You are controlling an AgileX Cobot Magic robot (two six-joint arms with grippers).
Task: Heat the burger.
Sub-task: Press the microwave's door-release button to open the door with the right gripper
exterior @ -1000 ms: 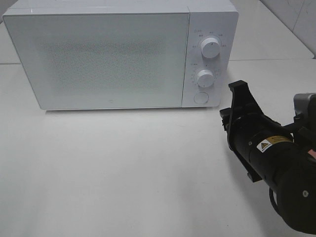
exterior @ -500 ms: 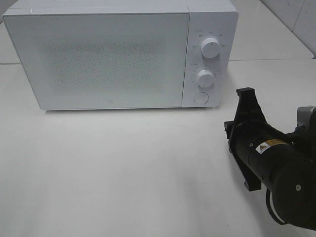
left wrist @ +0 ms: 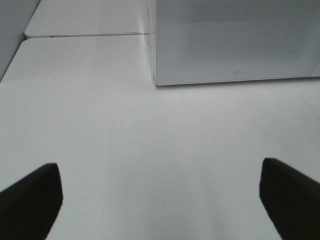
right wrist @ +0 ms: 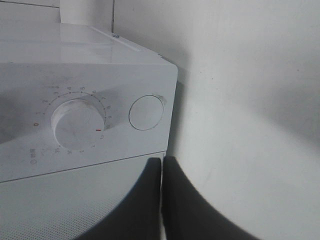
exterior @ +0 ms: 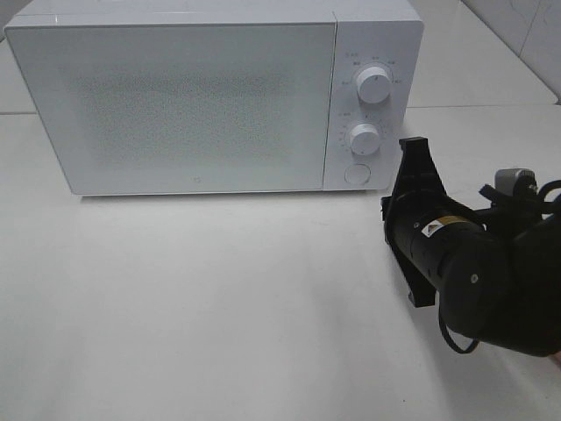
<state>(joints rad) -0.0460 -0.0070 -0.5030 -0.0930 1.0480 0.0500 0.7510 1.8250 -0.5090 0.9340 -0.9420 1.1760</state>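
Overhead, the table [exterior: 219, 307] bears a microwave [exterior: 175, 105] with its door closed; where the burger is, I cannot tell. The right gripper [right wrist: 161, 165], pressed shut, hangs near the round button [right wrist: 146, 113]. Only a wrist view shows the left gripper [left wrist: 160, 195], spread wide.

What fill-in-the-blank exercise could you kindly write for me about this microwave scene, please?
The white box-shaped microwave oven has its door ____.
Its control panel carries ____ round white dials above a round button.
The right end effector, near that panel, has its jaws ____.
The left end effector stands wide ____.
Missing words: closed, two, shut, open.
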